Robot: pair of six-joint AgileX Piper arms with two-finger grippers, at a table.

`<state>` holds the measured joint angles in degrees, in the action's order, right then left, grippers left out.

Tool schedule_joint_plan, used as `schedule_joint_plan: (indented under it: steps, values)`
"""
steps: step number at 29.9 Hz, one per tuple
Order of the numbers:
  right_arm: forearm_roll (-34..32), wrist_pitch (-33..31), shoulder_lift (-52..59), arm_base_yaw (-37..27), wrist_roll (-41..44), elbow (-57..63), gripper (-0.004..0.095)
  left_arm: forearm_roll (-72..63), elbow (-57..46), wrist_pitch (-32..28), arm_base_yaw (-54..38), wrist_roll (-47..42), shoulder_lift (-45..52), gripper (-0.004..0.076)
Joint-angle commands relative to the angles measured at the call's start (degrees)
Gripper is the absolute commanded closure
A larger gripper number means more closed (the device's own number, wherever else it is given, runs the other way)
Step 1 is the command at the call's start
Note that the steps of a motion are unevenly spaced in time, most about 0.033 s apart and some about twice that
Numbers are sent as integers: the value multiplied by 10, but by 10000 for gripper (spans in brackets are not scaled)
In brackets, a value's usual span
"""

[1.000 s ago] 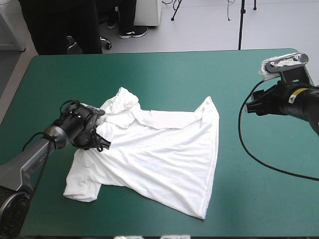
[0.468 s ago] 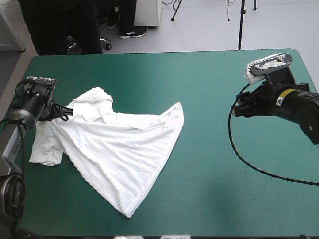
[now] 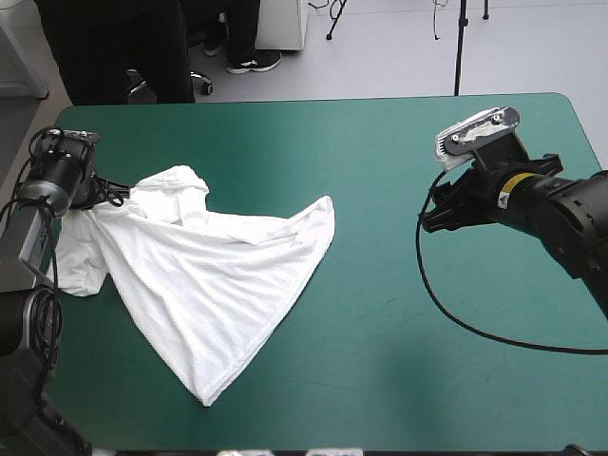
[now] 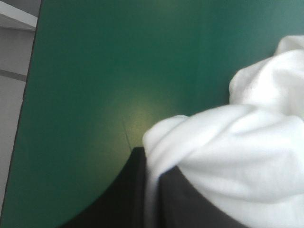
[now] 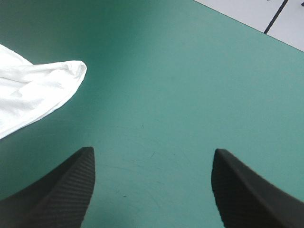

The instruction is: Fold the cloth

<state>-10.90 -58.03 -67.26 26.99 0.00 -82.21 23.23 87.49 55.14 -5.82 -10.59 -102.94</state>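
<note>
The T-shirt (image 3: 209,275) shows as soft, matt white cloth, finely knit and creased, lying on a smooth teal-green cover (image 3: 380,171) with a faint sheen and hairline scratches, and the black fingers (image 5: 61,190) show a fine woven, matt grain.

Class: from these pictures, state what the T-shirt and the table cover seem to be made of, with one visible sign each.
T-shirt: probably thin, soft knit fabric, matt white; it drapes and bunches into folds. Teal-green cover: smooth, faintly glossy, with fine scratches and soft glare; material unclear.
</note>
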Motion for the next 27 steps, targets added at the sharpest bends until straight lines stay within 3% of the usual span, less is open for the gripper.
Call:
schedule_joint_plan:
  steps: [1,4,8,12,16,21,27]
  values:
    - [-24,32,10,11,4,-14,260,13,29,4,-1,3,29,724]
    - [-26,30,10,26,4,-14,260,-24,38,35,-1,52,31,625]
    - [-26,26,10,37,4,-14,260,-81,38,76,-1,96,49,348]
    - [-26,17,11,39,4,-14,260,-97,38,113,-1,106,91,158]
    - [-26,5,12,39,4,-14,260,-138,29,119,-1,118,164,155]
    - [-26,3,12,39,4,-14,260,-311,-35,124,5,236,278,157]
    - [-26,3,12,39,4,-14,260,-325,-140,126,117,263,414,157]
